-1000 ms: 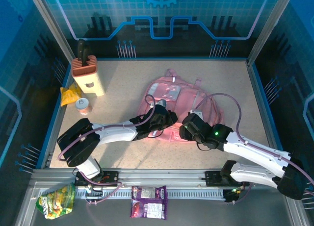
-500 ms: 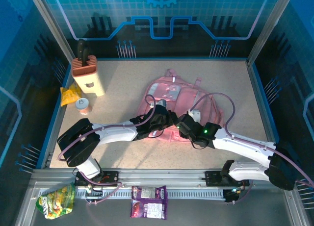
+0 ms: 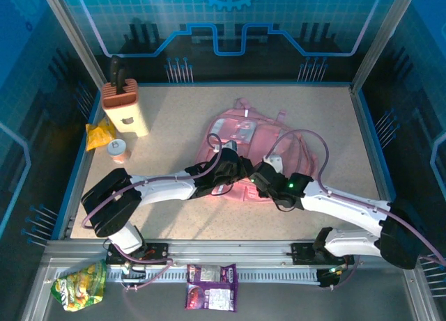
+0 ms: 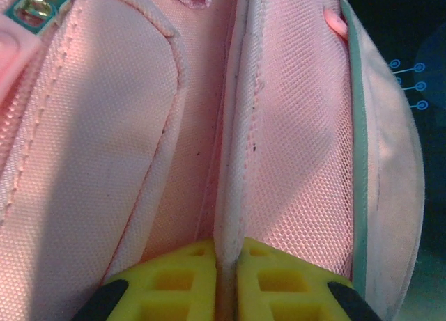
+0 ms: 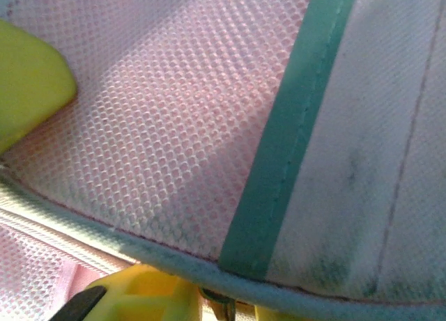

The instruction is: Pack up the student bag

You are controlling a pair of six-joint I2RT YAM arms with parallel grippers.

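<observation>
Left wrist view: left fingers (image 4: pixel 174 283) pinch a student bag (image 4: pixel 293 140) seam; state of right fingers (image 5: pixel 31 77) unclear.

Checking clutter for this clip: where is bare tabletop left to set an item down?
Bare: far strip between cream holder and student bag; right side beside the bag. Crowded: left edge with yellow packet and jar; left gripper and right gripper at the bag's near edge.
</observation>
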